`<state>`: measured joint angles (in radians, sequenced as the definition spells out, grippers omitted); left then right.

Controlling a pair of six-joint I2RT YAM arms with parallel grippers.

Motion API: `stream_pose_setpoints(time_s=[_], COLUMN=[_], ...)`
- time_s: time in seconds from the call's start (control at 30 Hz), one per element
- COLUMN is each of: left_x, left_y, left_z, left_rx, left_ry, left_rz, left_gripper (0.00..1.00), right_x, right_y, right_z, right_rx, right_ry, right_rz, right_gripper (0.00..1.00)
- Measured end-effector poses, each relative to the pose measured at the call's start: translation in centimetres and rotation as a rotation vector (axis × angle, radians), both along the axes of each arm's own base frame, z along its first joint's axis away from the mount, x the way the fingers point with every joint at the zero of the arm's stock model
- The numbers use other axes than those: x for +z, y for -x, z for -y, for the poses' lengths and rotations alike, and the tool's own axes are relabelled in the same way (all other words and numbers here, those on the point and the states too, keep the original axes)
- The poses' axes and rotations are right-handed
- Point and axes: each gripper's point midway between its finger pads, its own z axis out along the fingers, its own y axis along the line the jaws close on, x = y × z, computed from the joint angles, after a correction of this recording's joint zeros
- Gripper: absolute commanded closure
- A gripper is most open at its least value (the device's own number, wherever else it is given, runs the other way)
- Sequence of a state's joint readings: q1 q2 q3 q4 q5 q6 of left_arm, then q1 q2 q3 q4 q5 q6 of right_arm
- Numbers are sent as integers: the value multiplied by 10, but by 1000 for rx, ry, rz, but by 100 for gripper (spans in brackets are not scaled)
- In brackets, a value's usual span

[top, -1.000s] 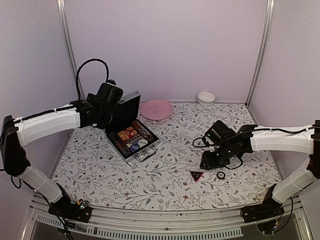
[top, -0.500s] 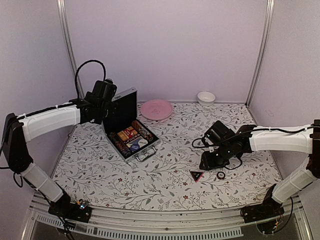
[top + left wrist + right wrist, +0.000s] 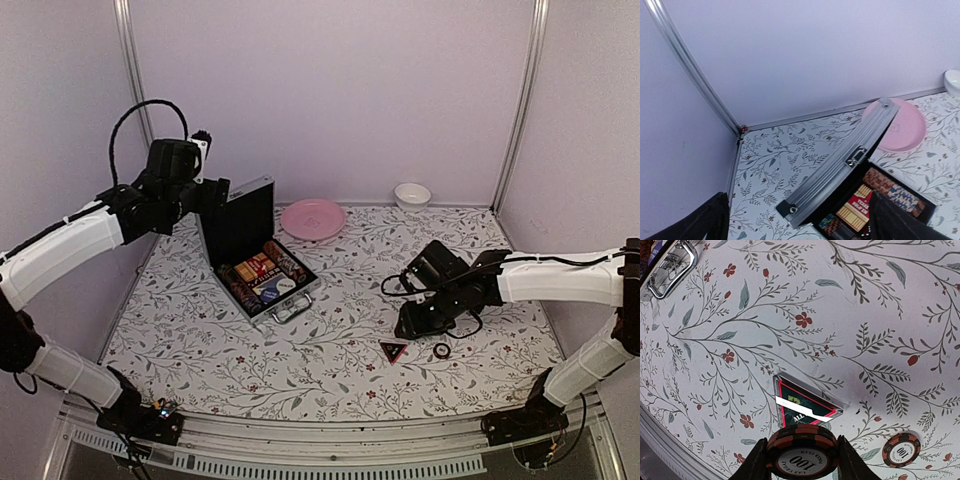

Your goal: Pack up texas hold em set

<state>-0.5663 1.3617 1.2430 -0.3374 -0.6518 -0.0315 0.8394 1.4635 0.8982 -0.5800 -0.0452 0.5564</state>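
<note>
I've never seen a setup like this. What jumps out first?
The open silver case of poker chips and cards stands out first, lid raised, on the left side of the flowery table. On the right, the right end effector grips a short stack of red chips, close to a black-and-red triangle and one loose chip.

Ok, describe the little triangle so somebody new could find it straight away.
Find the open case at the left, then look right to the right gripper holding a chip stack. Just nearer the front edge lies the triangle. It is the only three-cornered piece, black with a red edge, while the loose chip beside it is round.
</note>
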Motion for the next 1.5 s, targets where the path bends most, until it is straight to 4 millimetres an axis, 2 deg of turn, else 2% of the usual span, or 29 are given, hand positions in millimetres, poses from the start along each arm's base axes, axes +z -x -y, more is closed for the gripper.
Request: stream_pose_setpoints(time_s=[0.13,0.2,0.23,0.3,0.4,0.47,0.53,0.6,0.67,0.77,0.93,1.03,1.37,1.5], left_x=[29,41,44,37,5,-37,-72,-100,-113,-118,-122,-133,-156,-171], left_y=[27,47,56,73,97,116,138,157,171,186,201,208,216,220], left_z=[22,40,51,81,129,165,189,203,210,216,234,246,267,275], left_rx=[-158,-281,-341,-471,-621,-692,-737,-762,-783,-812,-879,-905,-938,-948], left_ry=[213,368,439,582,720,765,786,808,832,896,975,997,1064,1081], left_rz=[56,73,71,21,-130,-298,-450,-580,-660,-730,-824,-892,-1013,-1079], left_gripper=[10,13,15,17,20,22,24,26,26,26,27,30,35,37], right_x=[8,14,17,23,33,39,44,46,47,49,52,55,56,57], right_y=[3,6,9,15,28,36,43,48,51,53,54,53,55,54], right_z=[-14,-25,-32,-44,-65,-77,-86,-92,-95,-98,-102,-105,-107,-107], right_rx=[58,105,132,190,291,351,399,437,463,494,523,534,544,544], right_ry=[-23,-35,-42,-52,-79,-96,-109,-117,-121,-128,-135,-143,-146,-150], right_rz=[15,33,43,62,93,116,137,153,161,177,195,207,212,215], right_gripper=[67,67,67,67,67,67,67,67,67,67,67,67,67,67])
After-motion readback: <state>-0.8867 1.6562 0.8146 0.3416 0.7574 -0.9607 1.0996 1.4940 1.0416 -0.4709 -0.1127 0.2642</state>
